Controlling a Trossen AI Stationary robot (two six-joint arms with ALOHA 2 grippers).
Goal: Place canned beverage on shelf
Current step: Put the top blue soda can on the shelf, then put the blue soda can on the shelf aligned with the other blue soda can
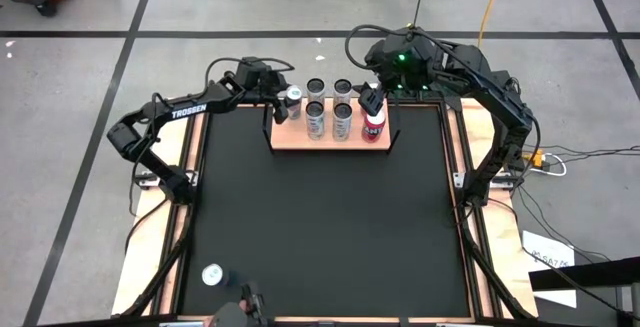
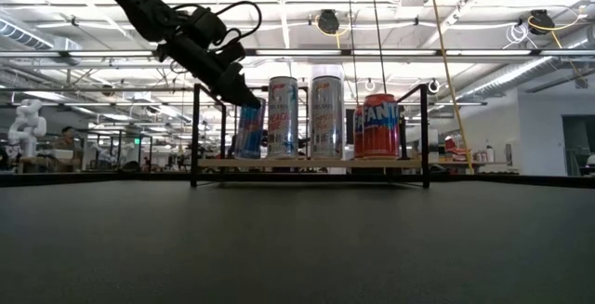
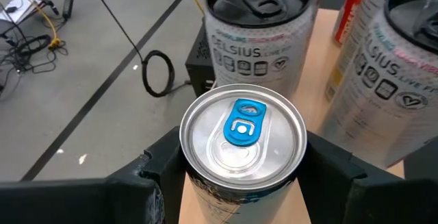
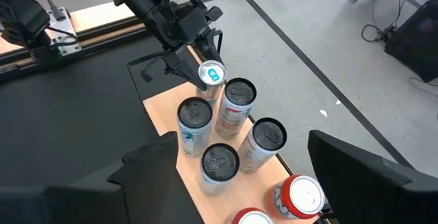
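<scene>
Blue-tabbed can (image 3: 243,138) between left hand (image 1: 283,103) fingers, on shelf (image 1: 300,142).

High view: looked straight down from above, far off, taking in the whole table (image 1: 320,217) and both arms.
Low view: sat at table-top height, faced level across to the shelf (image 2: 311,163) and the room behind.
Left wrist view: looked down, very close, onto the blue-tab can (image 3: 243,131) between the left gripper (image 3: 243,183) fingers.
Right wrist view: looked down from behind the right gripper (image 4: 233,176), farther off.
Shared: shelf and its cans appeared in all four.
</scene>
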